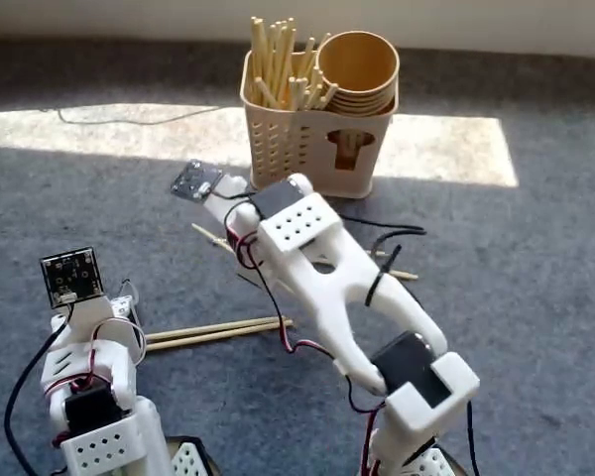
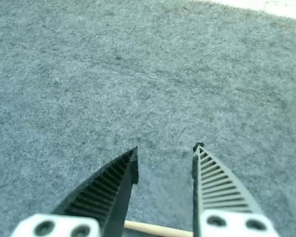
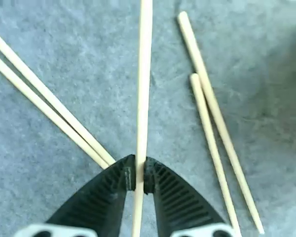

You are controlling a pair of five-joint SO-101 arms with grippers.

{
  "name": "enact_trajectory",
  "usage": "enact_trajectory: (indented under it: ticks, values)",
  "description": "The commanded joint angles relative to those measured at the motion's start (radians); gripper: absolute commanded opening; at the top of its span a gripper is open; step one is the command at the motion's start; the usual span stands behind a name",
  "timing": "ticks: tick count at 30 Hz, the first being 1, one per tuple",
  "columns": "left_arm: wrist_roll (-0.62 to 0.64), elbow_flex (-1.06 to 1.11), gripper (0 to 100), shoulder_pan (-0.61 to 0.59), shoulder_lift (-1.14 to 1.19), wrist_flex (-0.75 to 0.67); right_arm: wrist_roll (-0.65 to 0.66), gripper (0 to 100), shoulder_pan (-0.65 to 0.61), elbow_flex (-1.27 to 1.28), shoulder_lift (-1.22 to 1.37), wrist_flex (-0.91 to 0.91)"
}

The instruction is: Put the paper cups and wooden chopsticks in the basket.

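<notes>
Wooden chopstick point(image 3: 144, 74) clenched between the right hand's point(image 3: 137, 177) ribbed black tips.
Left hand point(image 2: 165, 155) released over fuzzy grey bench point(image 2: 138, 74); slatted cream basket point(image 1: 278, 149), far centre, holds stacked paper cups point(image 1: 362, 64) and sticks point(image 1: 278, 59).

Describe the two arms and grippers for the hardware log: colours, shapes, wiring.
Left arm and right arm: white printed shells with hole-patterned panels, black servos, loose red and black cables. A dark square camera board sits at each wrist. Left gripper tapers to ribbed points, one side black, one light grey; right gripper both black.
</notes>
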Motion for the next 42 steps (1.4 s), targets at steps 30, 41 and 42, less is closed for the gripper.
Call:
enact_trajectory:
  ticks: [30,41,42]
  values:
    - [-0.011,0.019,18,0.018,-0.008,-0.015,-0.272,0.5,0.134,-0.179,-0.542,-0.605]
    - [-0.011,0.019,18,0.018,-0.008,-0.015,-0.272,0.5,0.245,-0.056,-0.432,-1.193]
    - [-0.011,0.019,18,0.018,-0.008,-0.015,-0.272,0.5,0.245,-0.041,-0.415,-1.216]
